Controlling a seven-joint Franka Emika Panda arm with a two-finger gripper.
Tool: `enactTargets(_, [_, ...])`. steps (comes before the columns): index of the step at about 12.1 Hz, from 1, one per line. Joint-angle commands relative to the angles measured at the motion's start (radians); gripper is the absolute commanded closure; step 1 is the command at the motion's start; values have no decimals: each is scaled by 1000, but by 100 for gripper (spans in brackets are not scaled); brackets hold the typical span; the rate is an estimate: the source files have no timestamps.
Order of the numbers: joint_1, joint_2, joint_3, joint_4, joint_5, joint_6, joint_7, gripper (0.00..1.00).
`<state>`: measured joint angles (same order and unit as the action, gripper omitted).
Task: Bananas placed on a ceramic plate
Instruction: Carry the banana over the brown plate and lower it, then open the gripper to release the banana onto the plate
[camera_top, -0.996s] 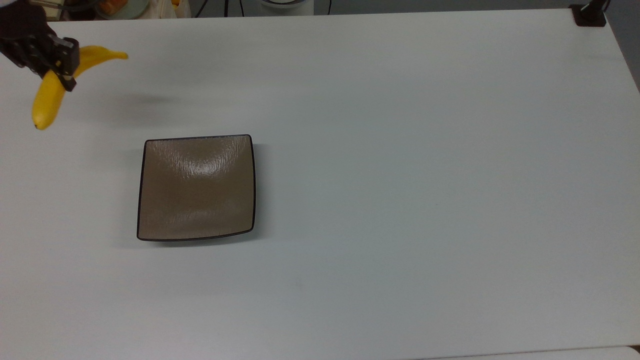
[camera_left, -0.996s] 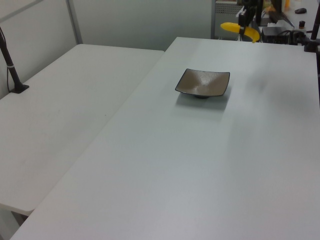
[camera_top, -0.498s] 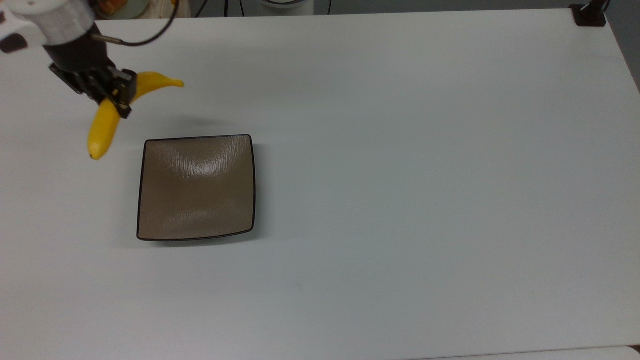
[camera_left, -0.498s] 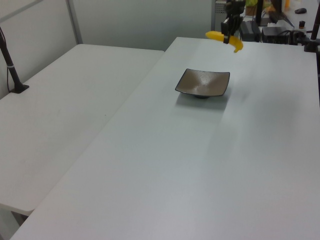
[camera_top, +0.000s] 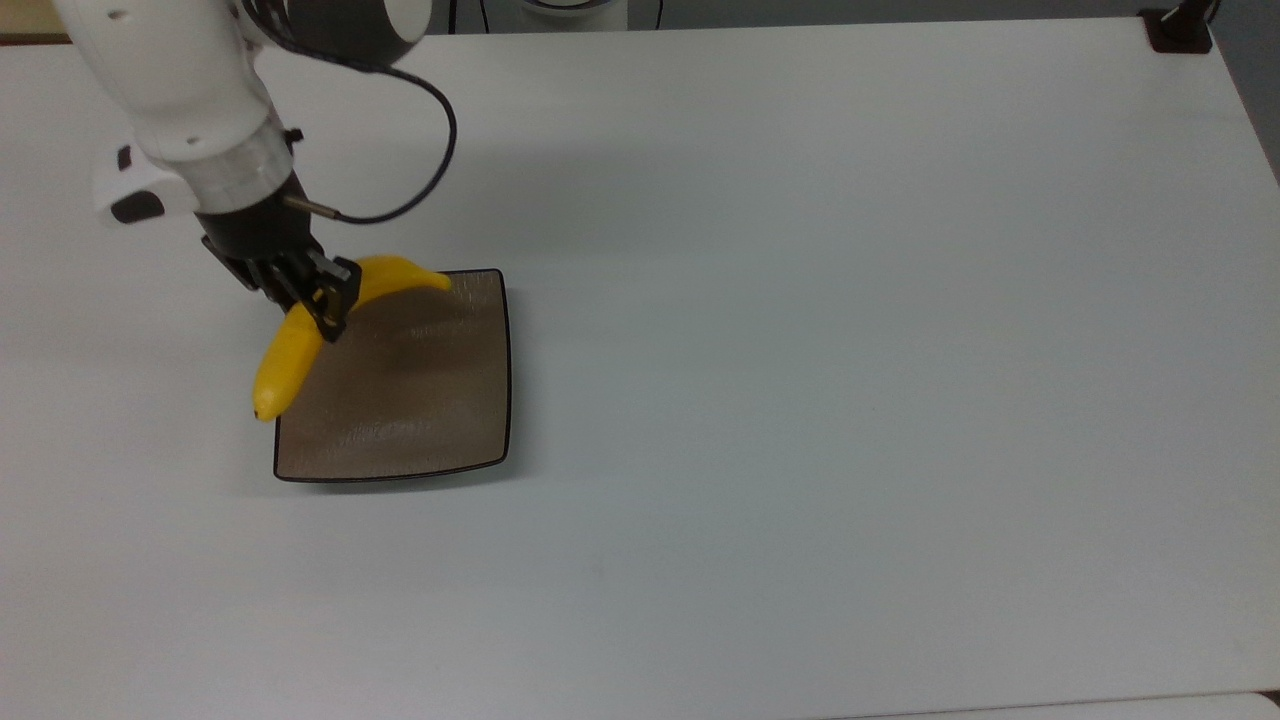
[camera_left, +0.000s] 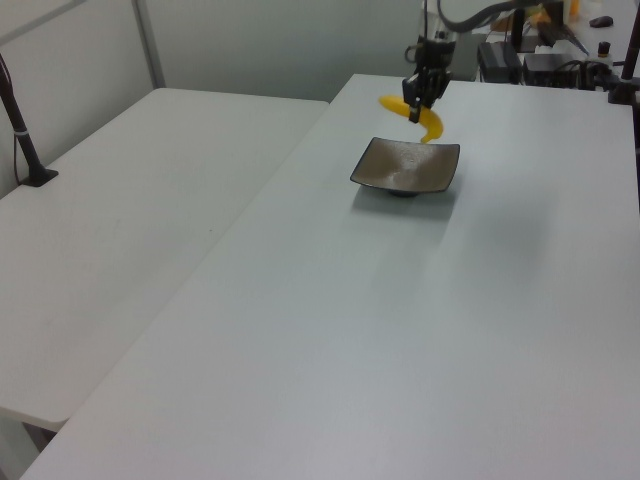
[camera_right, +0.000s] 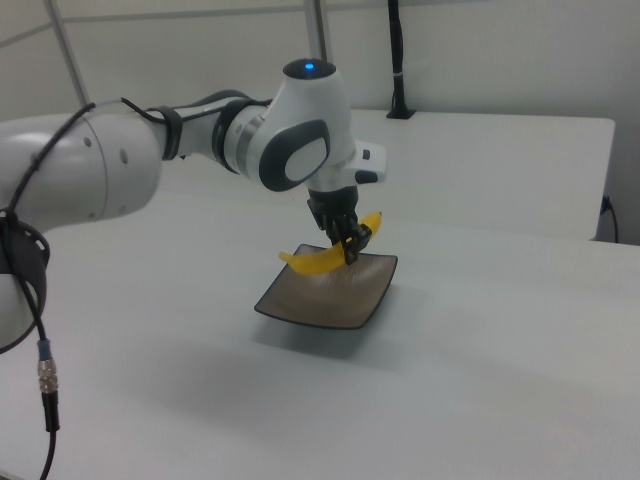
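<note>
The gripper (camera_top: 325, 298) is clamped on the bananas (camera_top: 300, 335), held above the ceramic plate (camera_top: 420, 400); the long axis crosses the plate's corner at the top view's upper left, one end overhanging the worktop (camera_top: 800, 400).

You see the arm (camera_top: 190, 90) cut off at the top view's upper left edge. The gripper (camera_top: 318, 290) hides the banana's (camera_top: 285, 360) middle, and the banana covers the plate's (camera_top: 420, 400) upper left corner there.

Arm reaches down, gripper (camera_top: 322, 292) clamped closed.
</note>
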<state>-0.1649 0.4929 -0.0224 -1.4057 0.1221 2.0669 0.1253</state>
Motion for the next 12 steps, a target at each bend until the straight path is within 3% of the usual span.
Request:
enactTargets(1, [30,29,-8,-38,31,96,19,100])
enactTargets(7, [45,85,-8,-59,27,143,5,95])
enactTargets(8, [44,87,-8,-71,27,151,5,83])
enactTargets(10, [44,85,-8,-78,30,168,8,45])
enactTargets(12, [42,84,-8,-78,28,168,8,23])
